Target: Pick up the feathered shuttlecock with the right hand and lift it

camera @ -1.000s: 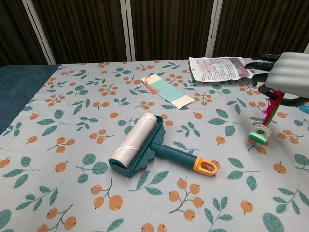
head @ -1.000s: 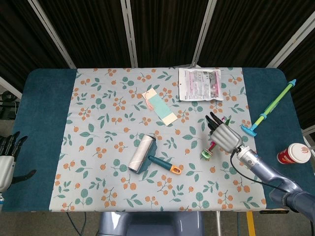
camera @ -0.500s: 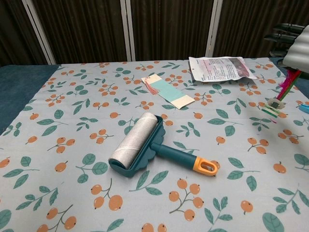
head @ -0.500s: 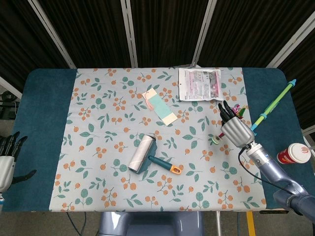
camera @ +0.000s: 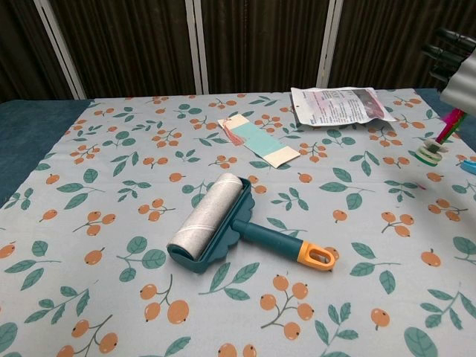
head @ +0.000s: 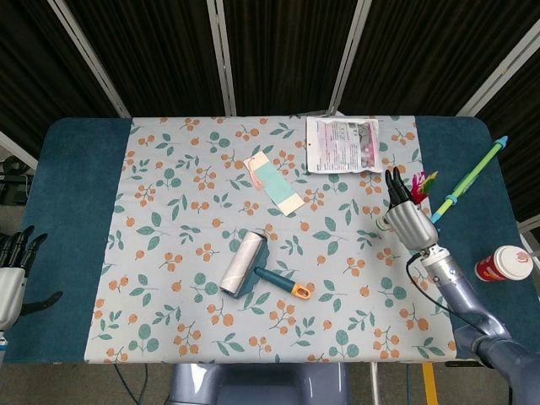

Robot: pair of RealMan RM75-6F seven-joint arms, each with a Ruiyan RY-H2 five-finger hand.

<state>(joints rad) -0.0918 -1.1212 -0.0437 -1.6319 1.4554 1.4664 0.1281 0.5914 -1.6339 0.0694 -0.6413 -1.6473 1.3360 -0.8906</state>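
Note:
The feathered shuttlecock (head: pixel 424 183) has pink and green feathers and a pale round base. My right hand (head: pixel 407 218) grips it, and it hangs above the right part of the tablecloth. In the chest view the shuttlecock (camera: pixel 431 151) shows at the right edge, base down and clear of the cloth, under my right hand (camera: pixel 457 68), which is cut off by the frame. My left hand (head: pixel 10 274) stays raised at the far left, off the table, fingers apart and holding nothing.
A lint roller (head: pixel 245 263) with a teal and orange handle lies mid-table. A teal card (head: pixel 275 184) and a printed packet (head: pixel 342 145) lie further back. A green and blue stick (head: pixel 468 179) and a red cup (head: pixel 504 263) are at the right edge.
My right hand has risen and moved back and to the right, carrying the shuttlecock up off the cloth. The left hand has not moved.

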